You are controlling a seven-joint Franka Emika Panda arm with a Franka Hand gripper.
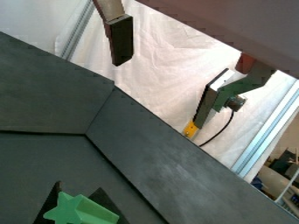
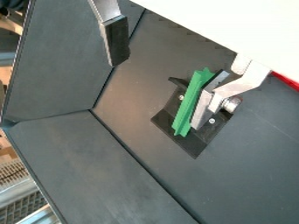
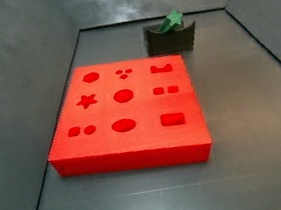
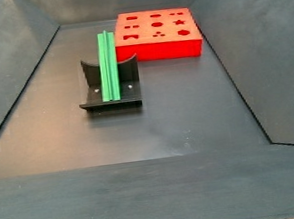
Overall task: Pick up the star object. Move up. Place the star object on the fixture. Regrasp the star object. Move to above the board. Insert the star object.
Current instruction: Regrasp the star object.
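Note:
The star object (image 4: pixel 108 66), a long slim green peg, lies across the notch of the dark fixture (image 4: pixel 112 98), with nothing holding it. Its star-shaped end (image 3: pixel 171 19) sticks out above the fixture (image 3: pixel 170 39). The red board (image 3: pixel 124 110) with shaped holes lies flat on the floor beside the fixture. My gripper (image 2: pixel 173 66) hangs open well above the peg (image 2: pixel 191 103), with nothing between its fingers (image 2: pixel 114 39). In a wrist view the gripper (image 1: pixel 176 66) faces a white backdrop and the peg's end (image 1: pixel 76 210) shows low down. The gripper is out of both side views.
Dark sloping walls (image 4: pixel 12 88) enclose the dark floor (image 4: pixel 180 128) on all sides. The board (image 4: pixel 158 35) lies just beyond the fixture near the back wall. A white curtain (image 1: pixel 163 79) hangs outside the enclosure.

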